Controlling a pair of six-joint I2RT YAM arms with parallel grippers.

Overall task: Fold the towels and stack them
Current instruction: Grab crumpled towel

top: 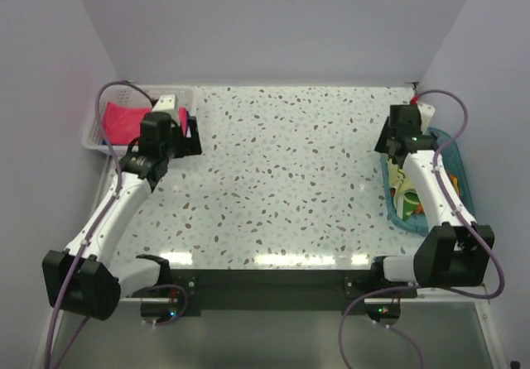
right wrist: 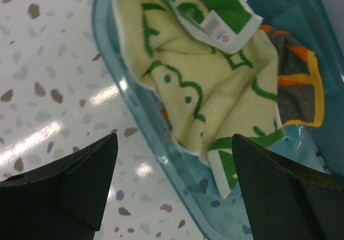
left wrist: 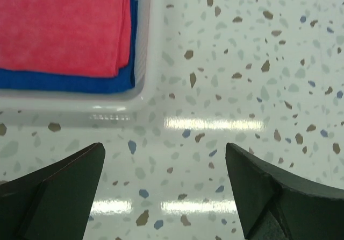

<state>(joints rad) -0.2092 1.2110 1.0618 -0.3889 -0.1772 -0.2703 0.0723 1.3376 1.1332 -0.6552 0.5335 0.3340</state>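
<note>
Left wrist view: the left gripper (left wrist: 165, 154), jaws spread wide and empty, is seen above the speckled table (left wrist: 242, 62). Beyond it, a smooth folded pink towel (left wrist: 59, 25) is stacked on a folded blue towel (left wrist: 64, 81) inside the white basket (left wrist: 150, 35). Right wrist view: the right gripper (right wrist: 173, 140), jaws parted and empty, is held over the rim of the clear blue tub (right wrist: 129, 105). A crumpled green-and-yellow terry towel (right wrist: 215, 89) is heaped there on a grey, orange-trimmed towel (right wrist: 298, 84).

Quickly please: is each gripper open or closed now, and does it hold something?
Left gripper: open, holding nothing, near the white basket.
Right gripper: open, holding nothing, above the blue tub with the green and yellow towel.
</note>
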